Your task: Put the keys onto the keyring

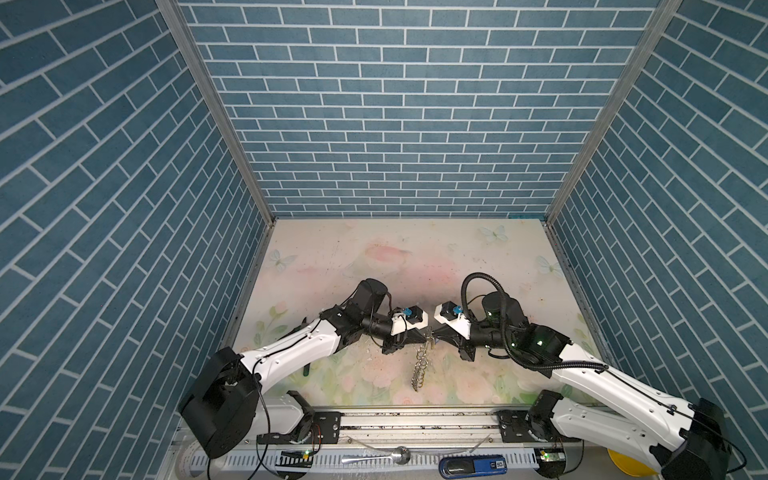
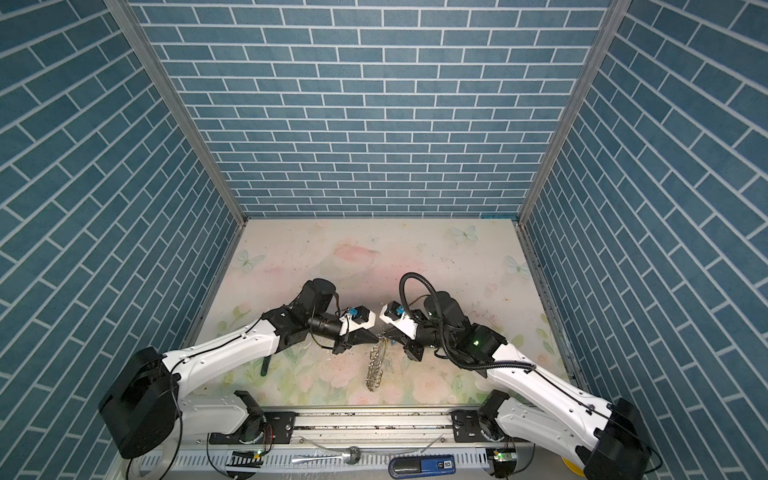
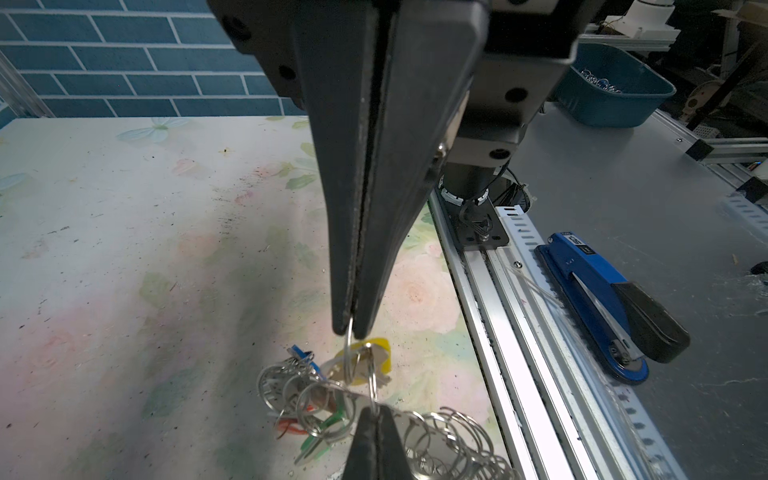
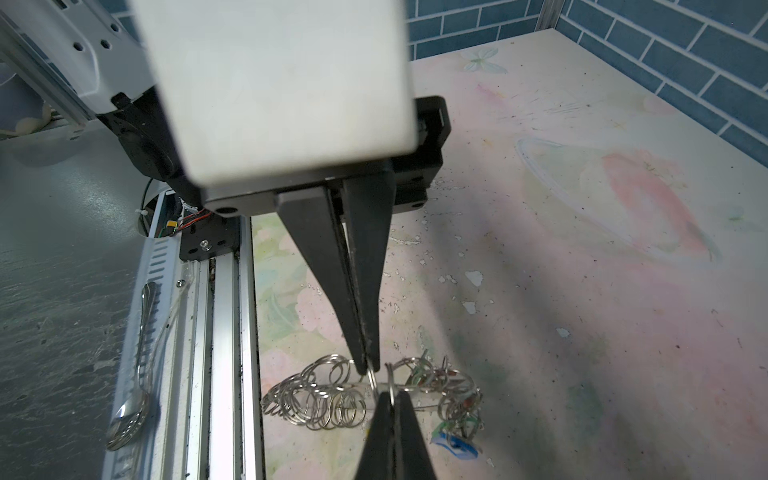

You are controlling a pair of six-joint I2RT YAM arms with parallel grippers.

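Both arms meet over the tabletop (image 1: 374, 266), near the middle of its front edge. The left gripper (image 3: 351, 329) is clamped tip to tip on a thin silver ring. The right gripper (image 4: 368, 368) is pinched tight on a neighbouring ring, and the two sets of tips nearly touch. The keyring (image 1: 420, 368), seen here as a chain of small silver rings, hangs from those tips and trails toward the front edge. Whether its far end rests on the tabletop cannot be told. The keys (image 3: 320, 395) bunch among the rings just beside the grippers, with a yellow tag (image 3: 384, 353) nearest the left gripper and blue, green and orange tags behind it. Past the front edge, a spoon (image 4: 129, 419) and a blue stapler (image 3: 590, 286) lie by the rail (image 3: 519, 332).
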